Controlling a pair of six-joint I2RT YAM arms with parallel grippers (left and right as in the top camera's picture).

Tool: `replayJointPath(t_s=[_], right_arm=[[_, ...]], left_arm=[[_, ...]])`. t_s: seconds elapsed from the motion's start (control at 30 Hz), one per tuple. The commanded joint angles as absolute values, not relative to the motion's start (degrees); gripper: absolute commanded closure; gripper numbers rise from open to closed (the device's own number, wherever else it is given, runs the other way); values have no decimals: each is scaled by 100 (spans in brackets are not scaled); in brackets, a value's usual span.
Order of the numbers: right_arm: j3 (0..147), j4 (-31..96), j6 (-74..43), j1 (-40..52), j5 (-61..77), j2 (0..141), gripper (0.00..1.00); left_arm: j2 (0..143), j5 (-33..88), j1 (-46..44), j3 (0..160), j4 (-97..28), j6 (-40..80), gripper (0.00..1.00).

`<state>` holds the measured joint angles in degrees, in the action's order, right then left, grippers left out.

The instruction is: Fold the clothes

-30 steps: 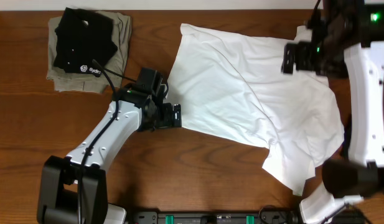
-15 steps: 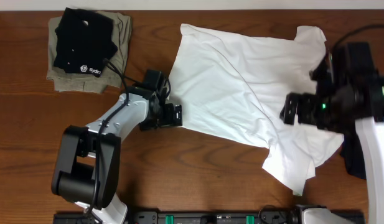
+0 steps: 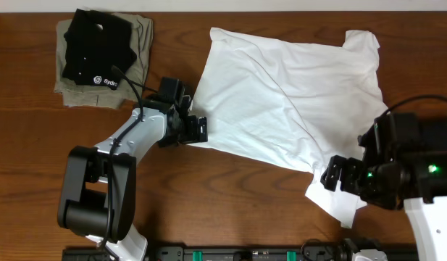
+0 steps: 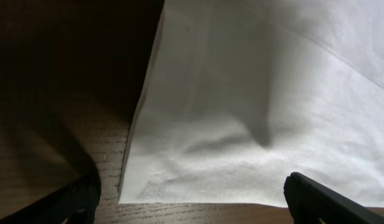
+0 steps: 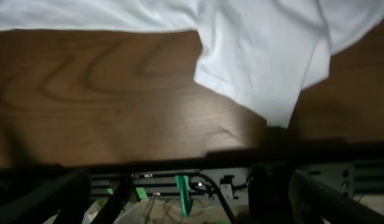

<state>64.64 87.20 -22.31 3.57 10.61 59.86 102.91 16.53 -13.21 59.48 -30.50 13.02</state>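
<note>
Right hand [image 3: 337, 177] wide open, empty, hovers by near sleeve [image 3: 332, 203] of white T-shirt [image 3: 281, 94], which lies spread and wrinkled on worktop [image 3: 230, 210]. Left hand [image 3: 200, 129] also wide, empty, at hem corner [image 4: 135, 190]. Risk: pinching one layer only, or dragging, bunches the shirt. Left wrist view shows that corner flat between fingers [image 4: 328, 202]. Overhead hides it, but alone shows folded black shirt [image 3: 96, 47] far left.

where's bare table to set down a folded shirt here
Widest bare patch: the brown wooden table in front, between the left arm and the wrinkled white T-shirt's lower hem. Another lies at the left edge, below the folded black shirt on the khaki-olive garment. Crowded: the right side, under the T-shirt and the right end effector.
</note>
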Motion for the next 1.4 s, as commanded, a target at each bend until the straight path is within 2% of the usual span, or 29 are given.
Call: replayJointPath(t_s=[0.0,0.07,0.3,0.47,0.6,0.73,0.83,0.87,0.93,1.37], right_arm=[[6060,8558,-2871,436,1114,5793,3],[5850,8453,-2980,436,1214,5758,7],[5221,8068,-3306,436,1249,5763,12],[4978,7828,-3494,436,1249,5763,13],[4928,7800,-3632,436,1245,5765,14],[4882,7813,-3669,436,1225,5763,23],[4807,7828,-3896,436,1061,5763,23],[4768,7830,-4027,436,961,5763,24],[4661,7811,-4281,436,849,5763,23],[3662,7301,-6042,436,263,5763,23]], left_arm=[[10368,1647,-1297,5913,-3050,1164,4],[10370,1647,-1297,5913,-3048,1164,6],[10374,1649,-1297,5913,-3006,1164,46],[10374,1649,-1297,5913,-3055,1164,64],[10374,1645,-1297,5913,-3186,1164,67],[10374,1640,-1291,5913,-3291,1164,77],[10374,1393,-1275,5913,-3291,1369,81],[10374,1288,-1262,5913,-3293,1463,89],[10374,1214,-1203,5913,-3291,1581,93],[10374,1236,-637,5913,-3400,1831,94]])
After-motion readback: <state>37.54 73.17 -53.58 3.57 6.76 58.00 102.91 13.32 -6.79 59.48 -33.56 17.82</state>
